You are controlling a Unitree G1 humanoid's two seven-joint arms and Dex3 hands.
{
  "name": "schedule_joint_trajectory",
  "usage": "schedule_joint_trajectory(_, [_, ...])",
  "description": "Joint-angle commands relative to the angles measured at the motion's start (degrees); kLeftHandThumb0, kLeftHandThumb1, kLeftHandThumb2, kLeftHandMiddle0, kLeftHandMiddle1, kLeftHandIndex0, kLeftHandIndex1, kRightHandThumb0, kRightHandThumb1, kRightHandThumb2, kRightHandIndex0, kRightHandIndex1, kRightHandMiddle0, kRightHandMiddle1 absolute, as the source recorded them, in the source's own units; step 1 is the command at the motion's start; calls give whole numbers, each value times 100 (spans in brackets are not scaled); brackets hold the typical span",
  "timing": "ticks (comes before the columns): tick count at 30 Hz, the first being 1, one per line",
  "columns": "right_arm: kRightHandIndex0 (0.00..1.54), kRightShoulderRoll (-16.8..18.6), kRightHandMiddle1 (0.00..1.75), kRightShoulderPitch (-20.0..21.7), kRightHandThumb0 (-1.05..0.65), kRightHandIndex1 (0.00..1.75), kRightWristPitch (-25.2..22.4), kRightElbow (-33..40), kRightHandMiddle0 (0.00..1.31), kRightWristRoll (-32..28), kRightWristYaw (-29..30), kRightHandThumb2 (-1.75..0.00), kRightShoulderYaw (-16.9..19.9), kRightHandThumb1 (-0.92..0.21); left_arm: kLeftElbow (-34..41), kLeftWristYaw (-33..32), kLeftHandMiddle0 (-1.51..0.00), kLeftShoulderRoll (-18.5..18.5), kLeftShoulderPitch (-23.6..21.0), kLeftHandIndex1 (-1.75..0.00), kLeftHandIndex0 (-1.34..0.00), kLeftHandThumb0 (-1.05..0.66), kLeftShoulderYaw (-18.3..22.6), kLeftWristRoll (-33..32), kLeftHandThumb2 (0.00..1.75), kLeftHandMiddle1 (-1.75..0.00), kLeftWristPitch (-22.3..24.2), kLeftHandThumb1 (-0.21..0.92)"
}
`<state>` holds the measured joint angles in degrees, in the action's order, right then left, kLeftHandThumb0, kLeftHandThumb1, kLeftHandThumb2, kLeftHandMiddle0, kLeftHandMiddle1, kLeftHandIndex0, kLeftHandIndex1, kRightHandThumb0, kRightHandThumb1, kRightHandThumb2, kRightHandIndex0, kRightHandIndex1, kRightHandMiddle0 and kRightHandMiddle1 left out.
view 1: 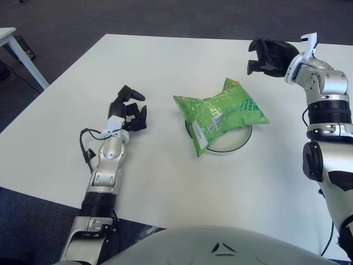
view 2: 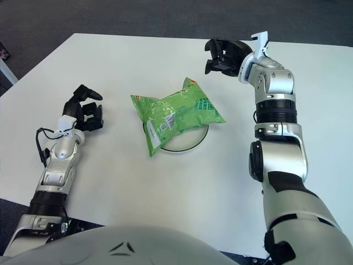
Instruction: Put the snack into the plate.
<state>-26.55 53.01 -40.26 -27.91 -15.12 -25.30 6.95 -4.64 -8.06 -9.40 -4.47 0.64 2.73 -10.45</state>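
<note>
**Green snack bag lies across the plate, both hands clear of it**

On the left, the left hand point(view 1: 128, 113) shows low over the white table point(view 1: 66, 121), its forearm running back toward the robot's body and a black cable looping beside the wrist. Its dark fingers are loosely curled upward and hold nothing; whether the hand touches the tabletop cannot be told.

In the middle, the snack point(view 1: 220, 113) is a puffy, crinkled green bag with white check patterning near its right end and a white label with a barcode near its lower left corner. It lies on the plate point(view 1: 234, 144), a white round dish with a dark rim, covering most of it; the bag's left end and lower corner overhang the rim onto the table.

On the right, the right hand point(view 2: 223, 56) is raised beyond and to the right of the bag, wrist bent so the fingers point leftward and down. The fingers are partly spread and empty, well apart from the bag.

Bare tabletop surrounds the plate on every side. The table's far edge and left corner are in view, with dark carpet beyond.
</note>
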Motion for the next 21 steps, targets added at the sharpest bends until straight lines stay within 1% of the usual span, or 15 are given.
schedule_joint_trajectory(1, [114, 116, 175, -140, -46, 175, -488, 387, 56, -127, 257, -124, 166, -38, -751, -11, -117, 388, 939, -175, -48, -43, -103, 4, 110, -175, 35, 49])
schedule_joint_trajectory(4, [117, 141, 175, -234, -46, 175, -605, 546, 58, -106, 331, -126, 196, -36, -743, -36, -116, 381, 939, -175, -48, -43, -111, 39, 111, -175, 54, 48])
schedule_joint_trajectory(9, [121, 185, 175, -386, -48, 175, -647, 699, 61, -64, 423, -131, 205, -32, -766, -38, -116, 351, 914, -175, -49, -43, -125, 77, 112, -175, 75, 48])
schedule_joint_trajectory(13, [123, 275, 175, -561, -48, 175, -493, 795, 63, -41, 598, -134, 310, -30, -799, -48, -115, 338, 888, -175, -48, -43, -132, 109, 111, -175, 56, 48])
schedule_joint_trajectory(15, [123, 292, 175, -714, -49, 175, -236, 775, 63, 1, 629, -135, 348, -29, -831, -41, -115, 335, 873, -175, -48, -43, -125, 106, 111, -175, 25, 48])
schedule_joint_trajectory(19, [123, 364, 175, -1011, -49, 175, 476, 661, 64, 193, 813, -136, 358, -28, -893, -36, -115, 331, 855, -175, -48, -43, -114, 108, 111, -175, -39, 48])
schedule_joint_trajectory(21, [124, 404, 175, -1088, -49, 175, 691, 641, 64, 252, 909, -136, 350, -28, -923, -36, -116, 330, 841, -175, -48, -43, -110, 111, 111, -175, -51, 48])
